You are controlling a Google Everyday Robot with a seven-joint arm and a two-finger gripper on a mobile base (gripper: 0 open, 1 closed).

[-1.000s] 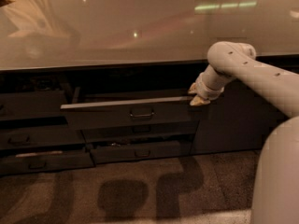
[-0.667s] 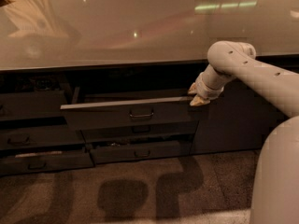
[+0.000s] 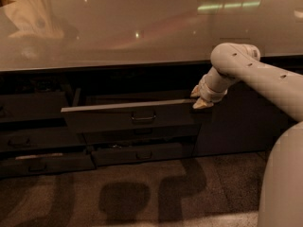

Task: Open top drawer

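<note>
Countertop [image 3: 142, 27] first: a long, glossy, pale surface running the whole width of the room, with ceiling lights reflecting off it, and everything under it is dark cabinetry. Over on the left there's a stack of shallow dark drawer fronts [image 3: 28, 141], and the lowest drawer [image 3: 42, 163] has a thin pale strip along its top edge. Moving toward the middle, the top drawer [image 3: 118, 119] is sitting partway pulled out, its front standing proud of the cabinet with a pale line along the upper edge and dark space behind it. Its little loop handle [image 3: 143, 117] is dead centre on the front, and nothing is touching it. Below that is another shallow drawer [image 3: 142, 152] with the same sort of handle. On the brownish floor [image 3: 71, 197] in front you can see a few blocky shadows. Then the gripper [image 3: 200, 99]: it's right at the top right corner of the open drawer front, well away from the handle, and honestly I can't tell whether it's open or closed from here. Behind it there's a plain dark cabinet door [image 3: 232, 126]. The pale arm [image 3: 260, 77] bends at a rounded joint and slopes down to the right, where the robot's body [image 3: 284, 183] fills the bottom corner.
</note>
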